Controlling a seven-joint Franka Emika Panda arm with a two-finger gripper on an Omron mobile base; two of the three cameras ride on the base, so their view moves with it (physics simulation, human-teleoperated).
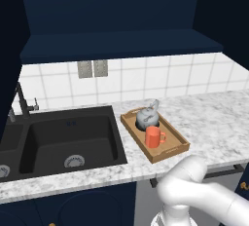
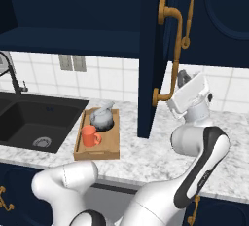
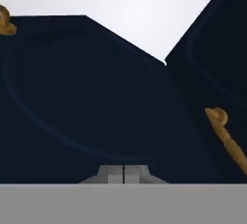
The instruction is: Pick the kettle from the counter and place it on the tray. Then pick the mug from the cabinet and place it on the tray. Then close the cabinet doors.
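The wooden tray point(image 1: 174, 150) lies on the marble counter point(image 1: 214, 122), right of the sink. The grey kettle point(image 1: 147, 116) stands at the tray's back and the orange-red mug point(image 1: 153, 137) just in front of it; the right base view shows the tray point(image 2: 111, 151), kettle point(image 2: 103, 115) and mug point(image 2: 89, 136) too. The navy cabinet point(image 1: 107, 10) stands open above. One cabinet door point(image 2: 148, 74) sticks out edge-on, with its brass handle point(image 2: 171, 49). My gripper point(image 2: 182, 80) is shut with nothing in it, raised against that door's outer face near the handle's lower end. In the hand view my gripper point(image 3: 124, 173) nearly touches a navy panel point(image 3: 96, 97).
A black sink point(image 1: 68, 140) with a dark faucet point(image 1: 24, 101) lies left of the tray. A second navy door point(image 2: 219, 20) with a brass handle point(image 2: 189, 15) is at the upper right. White tiles and a grey outlet plate point(image 1: 92, 68) back the counter. Bare marble lies right of the tray.
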